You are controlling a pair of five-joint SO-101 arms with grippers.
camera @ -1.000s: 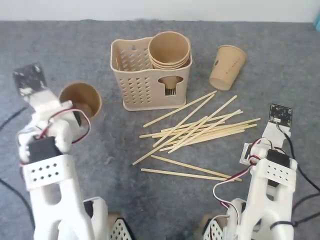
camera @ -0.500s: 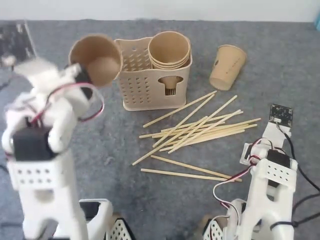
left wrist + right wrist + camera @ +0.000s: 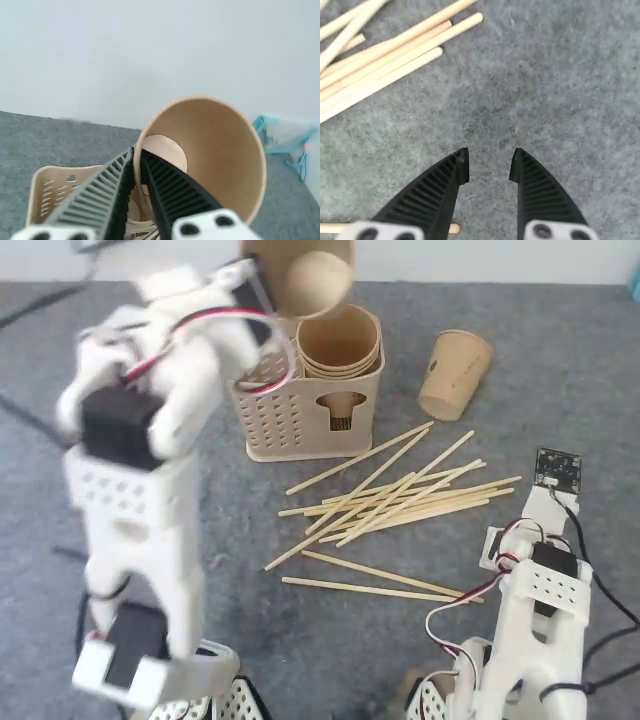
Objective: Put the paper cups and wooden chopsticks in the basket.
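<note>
Several paper cups [image 3: 338,340] sit nested in the basket [image 3: 290,410]; the left gripper [image 3: 135,155] clamps another cup [image 3: 220,150] by its rim above it. Outstanding (by my judgement): one cup [image 3: 455,373] lying on the carpet [image 3: 560,360] and all chopsticks [image 3: 400,500]; the right gripper [image 3: 489,162] hangs parted, empty.

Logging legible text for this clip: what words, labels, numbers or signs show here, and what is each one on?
Nothing can be quoted.
Tipped paper cup lying beside the basket: a small dark print on its side, too small to read.
Held paper cup in the left gripper: no print on the inside that faces the camera.
Basket and wooden chopsticks: no text.
</note>
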